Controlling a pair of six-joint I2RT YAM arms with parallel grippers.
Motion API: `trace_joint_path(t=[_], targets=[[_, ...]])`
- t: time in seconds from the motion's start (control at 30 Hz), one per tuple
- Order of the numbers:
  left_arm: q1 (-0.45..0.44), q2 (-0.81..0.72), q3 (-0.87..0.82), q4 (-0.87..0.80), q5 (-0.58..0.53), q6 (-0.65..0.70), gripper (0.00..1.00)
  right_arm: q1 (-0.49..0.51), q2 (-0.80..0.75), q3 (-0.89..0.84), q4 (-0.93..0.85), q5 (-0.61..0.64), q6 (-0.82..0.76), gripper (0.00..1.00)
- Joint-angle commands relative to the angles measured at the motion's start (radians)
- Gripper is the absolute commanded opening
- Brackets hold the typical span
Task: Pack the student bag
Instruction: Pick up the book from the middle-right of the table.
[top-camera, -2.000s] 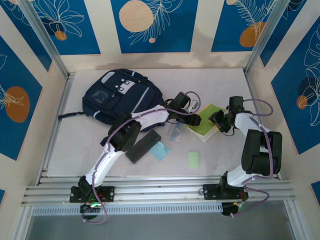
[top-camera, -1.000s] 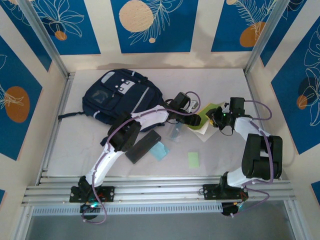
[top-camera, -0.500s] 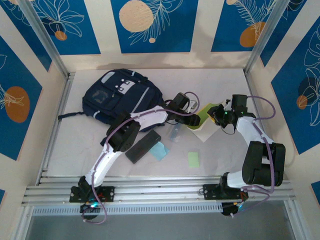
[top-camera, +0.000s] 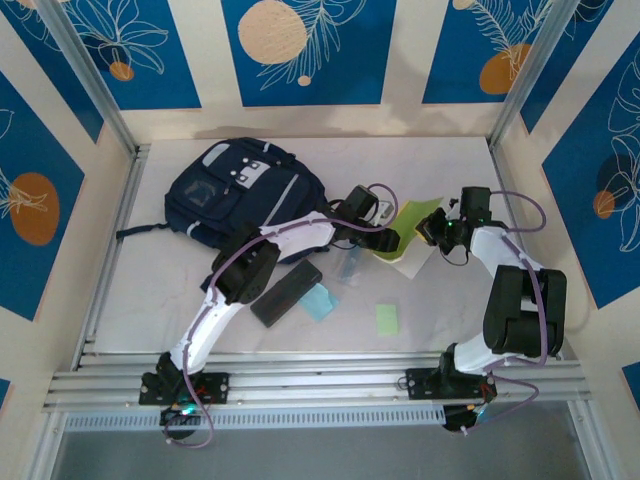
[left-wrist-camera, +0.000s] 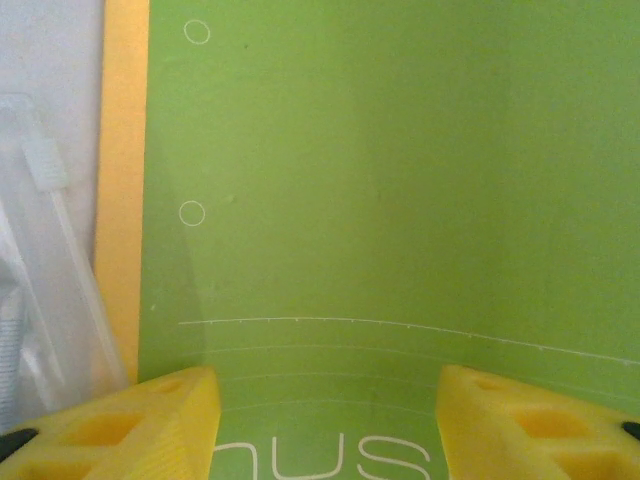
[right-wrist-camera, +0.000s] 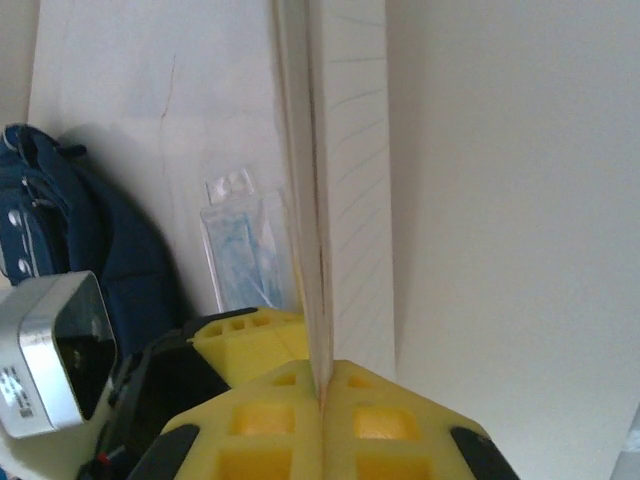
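right gripper (right-wrist-camera: 322, 392): now pinched shut on green notebook (left-wrist-camera: 400, 180) edge, looser a second ago | notebook: tilted up off table (top-camera: 450, 300), flat two seconds back | left gripper (left-wrist-camera: 328, 425): spread, against notebook, possibly touching | student bag (top-camera: 235, 195): well left of left gripper, unmoved

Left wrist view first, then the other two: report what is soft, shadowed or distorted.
Left wrist: the green notebook is evenly lit, with a yellow-orange strip down its left; the clear pouch is blurred. Right wrist: the student bag sits dim beside bright pages. Top external: soft shadows; frame posts lean inward.
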Motion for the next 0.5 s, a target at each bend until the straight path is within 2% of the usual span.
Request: trace_joint_path(t=[0.0, 0.17, 0.2, 0.23, 0.27, 0.47], targets=[[0.001, -0.054, -0.034, -0.049, -0.012, -0.032, 0.61, 0.012, -0.011, 0.045, -0.058, -0.006, -0.039, 0.0], [0.032, -0.144, -0.044, -0.01, 0.012, -0.082, 0.73, 0.0, -0.083, 0.082, -0.117, -0.005, -0.102, 0.0], [0.043, -0.17, -0.054, 0.001, 0.016, -0.092, 0.79, -0.001, -0.096, 0.091, -0.128, -0.014, -0.115, 0.0], [0.054, -0.195, -0.068, 0.016, 0.017, -0.101, 0.96, -0.002, -0.109, 0.101, -0.138, -0.024, -0.126, 0.0], [0.067, -0.228, -0.093, 0.041, 0.018, -0.113, 1.0, -0.002, -0.122, 0.114, -0.146, -0.039, -0.139, 0.0], [0.181, -0.422, -0.299, 0.224, 0.038, -0.201, 1.0, 0.02, -0.168, 0.205, -0.187, -0.159, -0.191, 0.0]])
